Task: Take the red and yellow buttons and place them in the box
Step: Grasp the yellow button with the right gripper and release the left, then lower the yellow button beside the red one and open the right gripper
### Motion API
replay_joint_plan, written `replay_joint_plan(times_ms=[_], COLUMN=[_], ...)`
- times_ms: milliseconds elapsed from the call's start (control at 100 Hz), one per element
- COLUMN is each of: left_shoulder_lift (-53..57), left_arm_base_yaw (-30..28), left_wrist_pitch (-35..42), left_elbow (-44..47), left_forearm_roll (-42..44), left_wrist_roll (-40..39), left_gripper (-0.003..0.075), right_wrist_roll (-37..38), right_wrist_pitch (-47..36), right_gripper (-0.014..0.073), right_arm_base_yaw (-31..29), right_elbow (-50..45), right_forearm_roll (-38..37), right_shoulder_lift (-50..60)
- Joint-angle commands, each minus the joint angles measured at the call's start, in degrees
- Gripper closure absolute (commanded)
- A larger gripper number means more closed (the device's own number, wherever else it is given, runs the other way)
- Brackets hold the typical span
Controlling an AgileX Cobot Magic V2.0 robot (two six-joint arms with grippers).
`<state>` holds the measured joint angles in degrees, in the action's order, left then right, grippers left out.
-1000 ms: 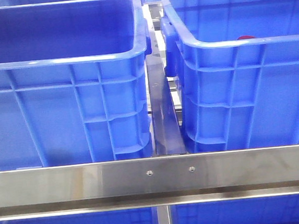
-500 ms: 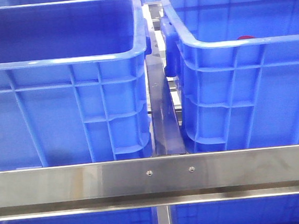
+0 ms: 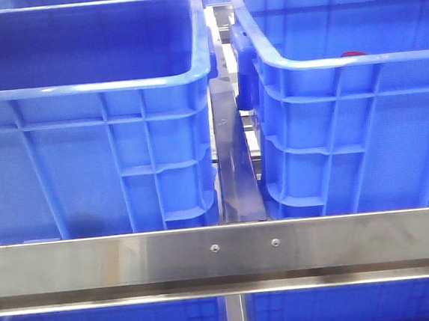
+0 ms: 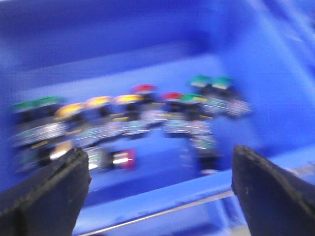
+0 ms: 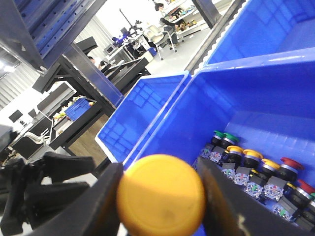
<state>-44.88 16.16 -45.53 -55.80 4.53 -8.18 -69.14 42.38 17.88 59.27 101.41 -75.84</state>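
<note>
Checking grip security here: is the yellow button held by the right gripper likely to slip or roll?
The yellow button looks smooth and round-capped, so it may slip between the right gripper's fingers. It seems rigid, probably plastic. Released on its edge, it could roll.

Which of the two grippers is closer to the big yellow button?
Right. The right gripper has the yellow button clamped between its fingers; the left gripper is open, empty, above a crate of buttons.
</note>
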Motion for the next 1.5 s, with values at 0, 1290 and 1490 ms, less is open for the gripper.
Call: replay_joint_plan(times_ms=[0, 1290, 1490], left_shoulder_lift=[4.1, 19.2, 19.2], left_arm_base_yaw=[-4.7, -10.4, -10.4], left_wrist_pitch=[4.1, 4.1, 5.0], left_elbow=[0.5, 8.3, 8.3], left_forearm_roll=[0.1, 0.4, 0.4], left_wrist_roll=[-0.6, -0.3, -0.3], left_gripper=[0.0165, 0.0739, 0.0739], right_wrist_roll=[-0.8, -24.8, -25.0], right_wrist_pitch=[1.9, -42.4, -33.4], right_gripper=[0.0409, 0.0411, 0.0412], right_arm_base_yaw=[-0.2, -21.2, -28.6], right_elbow=[2.1, 2.1, 3.6], right_forearm_roll=[6.6, 4.7, 5.4], right_shoulder_lift=[1.5, -5.0, -12.5])
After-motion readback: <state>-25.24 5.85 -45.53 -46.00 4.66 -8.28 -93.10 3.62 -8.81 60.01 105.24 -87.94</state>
